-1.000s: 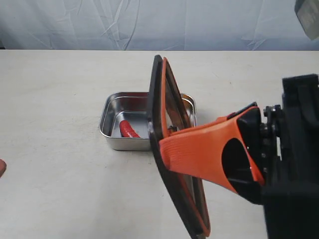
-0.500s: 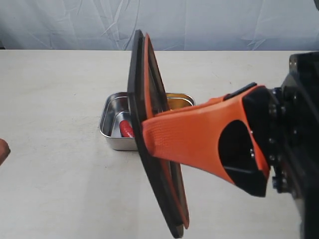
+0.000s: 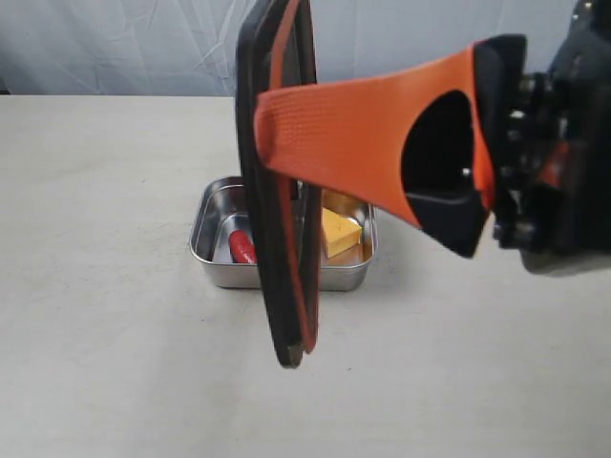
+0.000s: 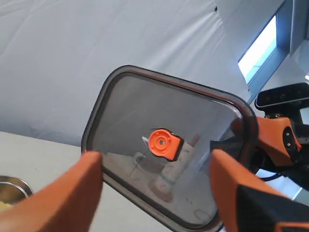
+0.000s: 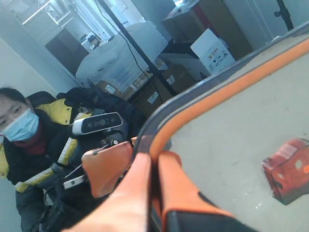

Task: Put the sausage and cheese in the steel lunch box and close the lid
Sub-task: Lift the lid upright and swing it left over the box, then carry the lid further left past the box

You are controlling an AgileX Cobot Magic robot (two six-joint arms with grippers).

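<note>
The steel lunch box (image 3: 204, 250) sits mid-table with the red sausage (image 3: 242, 248) in its left compartment and the yellow cheese (image 3: 341, 232) in its right. The dark lid (image 3: 284, 239) with its orange seal stands on edge in the air in front of the box, and my right gripper (image 3: 272, 124) is shut on its rim. The right wrist view shows that gripper (image 5: 153, 162) pinching the lid (image 5: 231, 140). In the left wrist view my left gripper (image 4: 155, 157) is open, with the lid (image 4: 193, 125) and its orange valve (image 4: 164, 143) beyond the fingers, untouched.
Pale tabletop (image 3: 105, 363) surrounds the box, with a grey cloth backdrop (image 3: 115, 48) behind. A corner of the box (image 4: 9, 186) shows in the left wrist view. A masked person (image 5: 21, 128) and stacked cartons (image 5: 212, 48) lie beyond the table.
The right gripper has lifted the lid higher and swung it left, nearly upright; the cheese now shows behind it. The reddish tip at the exterior view's left edge has gone.
</note>
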